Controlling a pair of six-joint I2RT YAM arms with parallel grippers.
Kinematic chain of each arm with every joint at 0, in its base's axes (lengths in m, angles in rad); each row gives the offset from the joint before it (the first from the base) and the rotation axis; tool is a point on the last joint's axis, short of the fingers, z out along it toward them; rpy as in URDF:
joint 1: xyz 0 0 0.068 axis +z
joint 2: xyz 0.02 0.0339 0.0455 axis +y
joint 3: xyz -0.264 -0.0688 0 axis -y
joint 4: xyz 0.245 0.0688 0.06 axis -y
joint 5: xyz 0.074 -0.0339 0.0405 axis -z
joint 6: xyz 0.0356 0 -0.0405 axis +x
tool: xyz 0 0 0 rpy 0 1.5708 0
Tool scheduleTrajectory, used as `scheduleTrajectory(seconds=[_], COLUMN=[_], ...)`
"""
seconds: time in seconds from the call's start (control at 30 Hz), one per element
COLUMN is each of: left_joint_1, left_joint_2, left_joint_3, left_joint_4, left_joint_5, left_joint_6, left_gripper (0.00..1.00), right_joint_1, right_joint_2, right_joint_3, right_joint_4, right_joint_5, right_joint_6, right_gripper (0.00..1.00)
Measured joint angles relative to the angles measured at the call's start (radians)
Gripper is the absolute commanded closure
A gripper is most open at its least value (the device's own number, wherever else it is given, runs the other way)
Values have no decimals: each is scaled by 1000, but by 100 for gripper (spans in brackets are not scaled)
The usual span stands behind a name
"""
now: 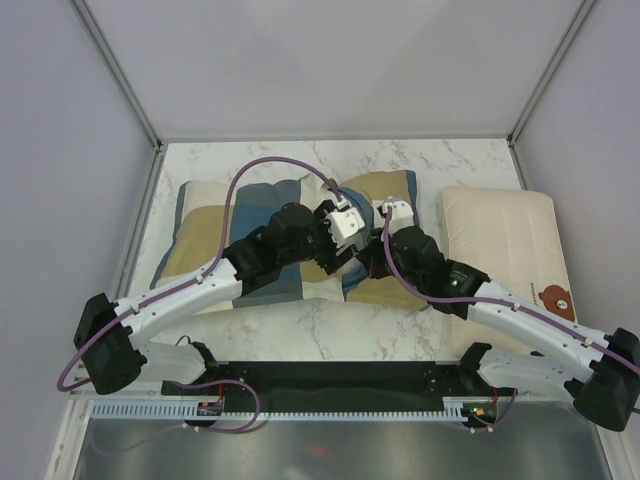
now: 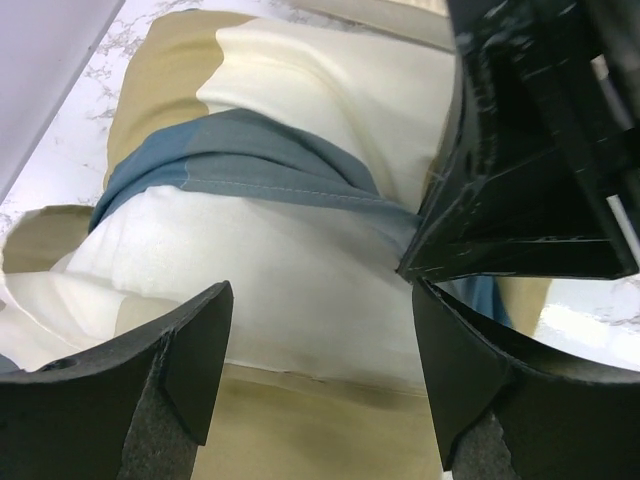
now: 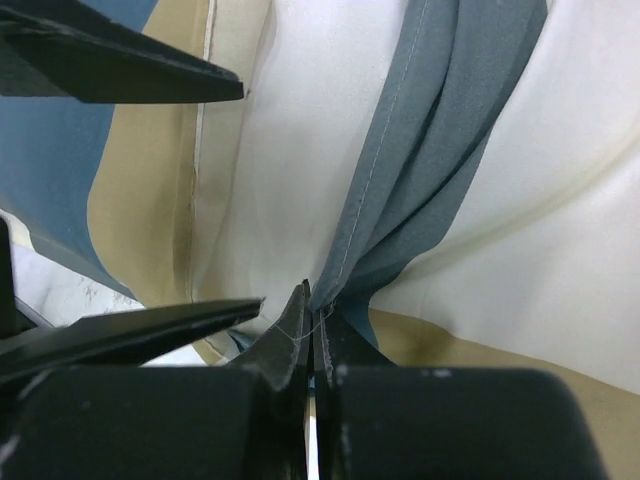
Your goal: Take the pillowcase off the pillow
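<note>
No legible text, label or number anywhere.

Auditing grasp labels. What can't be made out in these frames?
Top view: left arm and right arm cover the pillowcase middle; its opening and grip points are hidden.
Left wrist: right arm blocks upper right; white cloth could be pillow or case.
Right wrist: right jaws shut on a blue fold; layers caught are hidden between them.
Pillow tag: seen in no view.

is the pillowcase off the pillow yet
Mostly on. The pillowcase lies plump over the pillow, with no bare pillow clearly seen past the blue hem, which the right gripper pinches shut.
</note>
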Motion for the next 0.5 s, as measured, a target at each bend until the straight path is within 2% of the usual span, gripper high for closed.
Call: scheduleTrajectory(seconds=[0.5], left_joint_1=[13], left_joint_2=[146], left_joint_3=[-2], left_joint_4=[6], left_joint_5=[17], left_joint_6=[84], left_gripper=[18], right_joint_1=[-2], right_joint_2=[-10], right_joint_3=[-3], right_joint_4=[-3], right_joint_5=[-15], right_joint_6=[11], right_gripper=[100])
